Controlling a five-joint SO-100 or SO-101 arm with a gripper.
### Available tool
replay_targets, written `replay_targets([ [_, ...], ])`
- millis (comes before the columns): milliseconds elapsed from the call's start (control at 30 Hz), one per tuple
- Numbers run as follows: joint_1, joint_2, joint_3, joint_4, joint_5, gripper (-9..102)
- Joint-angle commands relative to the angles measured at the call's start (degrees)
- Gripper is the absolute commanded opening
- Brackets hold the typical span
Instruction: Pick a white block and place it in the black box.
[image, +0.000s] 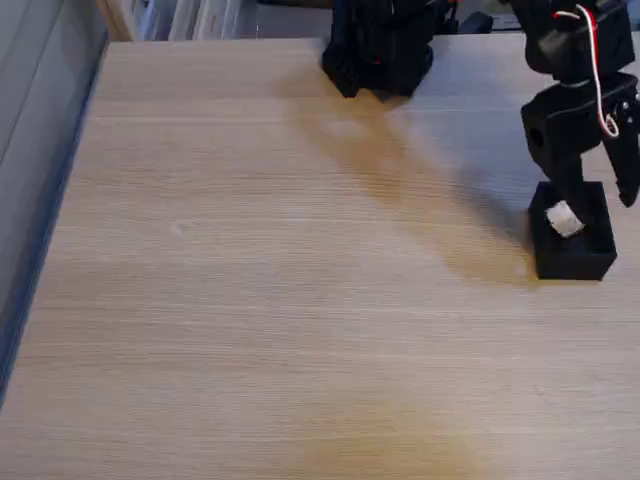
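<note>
We count one block (564, 218) and one box (573, 243), both right under the gripper (600, 195). Block lies inside the box, tilted, cube so no long axis. Box long axis runs away from camera. Gripper spread open, holding nothing.

Fixed view: the black box (573, 250) sits on the wooden table (250, 280) at roughly four o'clock from the arm base (380, 50). The white block (564, 218) lies inside the box. The gripper (600, 185) hangs directly above it, fingers spread apart and holding nothing.
</note>
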Motion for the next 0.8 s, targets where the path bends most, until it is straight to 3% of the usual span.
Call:
replay_targets([
  [0,0.44,1.76,-0.18,0.53,-0.88,15],
  [100,0.97,3.96,0.97,0.62,-0.62,0],
  [300,2.29,15.73,12.22,0.35,-3.16,0],
  [500,6.59,36.39,33.13,-2.11,-8.44,0],
  [767,18.19,65.04,55.81,6.5,-16.26,0],
])
